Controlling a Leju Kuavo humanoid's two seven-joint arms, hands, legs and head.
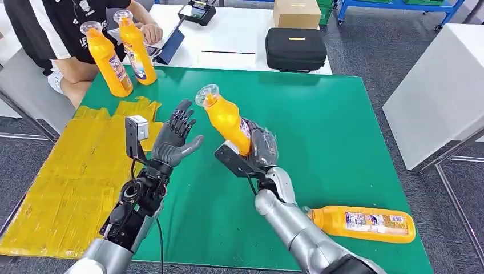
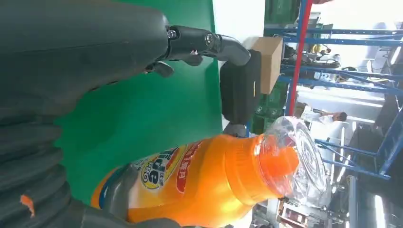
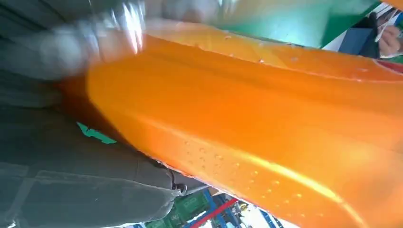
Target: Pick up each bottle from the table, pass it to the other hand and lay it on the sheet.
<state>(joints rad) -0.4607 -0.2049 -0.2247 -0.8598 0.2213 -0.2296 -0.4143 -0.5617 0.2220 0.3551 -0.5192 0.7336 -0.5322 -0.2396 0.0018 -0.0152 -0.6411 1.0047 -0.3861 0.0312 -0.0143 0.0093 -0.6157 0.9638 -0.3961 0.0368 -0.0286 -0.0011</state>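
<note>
My right hand (image 1: 259, 147) grips an orange bottle (image 1: 227, 119) by its lower body and holds it above the green mat (image 1: 319, 125), its clear cap tilted towards my left. The same bottle (image 2: 209, 178) lies close to my left hand's camera, and its orange side (image 3: 266, 123) spans the right wrist view. My left hand (image 1: 174, 138) is raised just left of the bottle with fingers spread and palm towards it, holding nothing. Another orange bottle (image 1: 362, 223) lies on its side at the mat's near right. The yellow sheet (image 1: 68, 182) covers the table's left part.
Two more orange bottles (image 1: 108, 60) (image 1: 137, 48) stand upright at the mat's far left corner, beside a seated person (image 1: 63, 28). Beyond the mat on a white table (image 1: 228, 34) are a black case (image 1: 295, 49) and a cardboard box (image 1: 297, 12). Another white table (image 1: 439, 91) stands right.
</note>
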